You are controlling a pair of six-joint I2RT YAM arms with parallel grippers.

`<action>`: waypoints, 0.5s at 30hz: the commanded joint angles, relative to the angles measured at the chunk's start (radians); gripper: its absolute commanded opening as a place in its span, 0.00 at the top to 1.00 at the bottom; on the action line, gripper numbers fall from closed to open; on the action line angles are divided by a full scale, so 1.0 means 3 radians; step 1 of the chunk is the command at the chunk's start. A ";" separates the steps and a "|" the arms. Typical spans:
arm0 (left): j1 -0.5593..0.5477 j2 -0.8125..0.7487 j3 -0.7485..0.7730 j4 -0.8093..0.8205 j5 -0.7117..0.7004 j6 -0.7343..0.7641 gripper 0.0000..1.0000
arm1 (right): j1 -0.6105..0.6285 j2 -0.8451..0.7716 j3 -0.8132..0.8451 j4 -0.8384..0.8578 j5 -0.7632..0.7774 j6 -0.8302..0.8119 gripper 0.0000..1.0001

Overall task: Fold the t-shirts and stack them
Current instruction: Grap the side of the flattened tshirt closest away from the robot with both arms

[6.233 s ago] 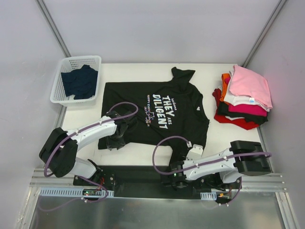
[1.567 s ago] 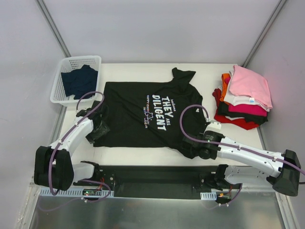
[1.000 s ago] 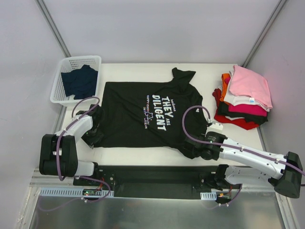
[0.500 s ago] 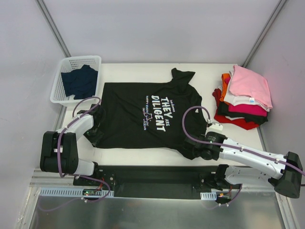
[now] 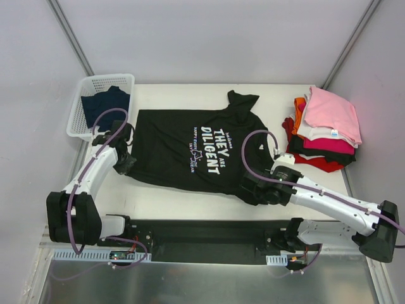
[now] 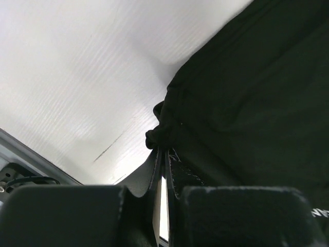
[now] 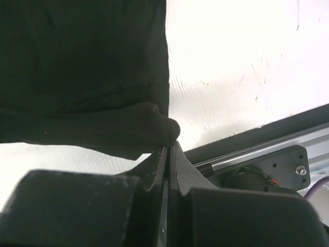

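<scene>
Dead centre in my top view, black tee (image 5: 190, 149) spread flat, left gripper (image 5: 124, 163) pinching its near-left corner, right gripper (image 5: 250, 188) pinching the near-right one.

I am seeing a white slatted plastic basket (image 5: 76, 114) sitting at the far-left corner of the white table (image 5: 177, 98), while a black mounting rail (image 5: 202, 231) is running along the table's near edge.

Left arm: extended forward along the left edge of the bench. Left claw (image 5: 124, 163): fingers closed, pinching the black t-shirt (image 5: 171, 152). Right arm: stretched leftward along the near edge. Right claw (image 5: 253, 188): fingers closed, pinching the same shirt.
</scene>
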 commanded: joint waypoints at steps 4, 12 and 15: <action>-0.0157 0.0137 0.0527 -0.0343 0.0013 0.0178 1.00 | -0.0356 0.0111 0.0322 -0.0106 0.0197 -0.0481 0.99; -0.0393 0.0417 0.0972 -0.0461 -0.0038 0.0127 1.00 | -0.1102 0.0454 0.0608 0.0455 0.0023 -0.1497 0.99; -0.0449 0.0591 0.1156 -0.0497 -0.0074 0.0142 1.00 | -0.1368 0.0623 0.0767 0.0701 -0.0176 -0.1841 0.99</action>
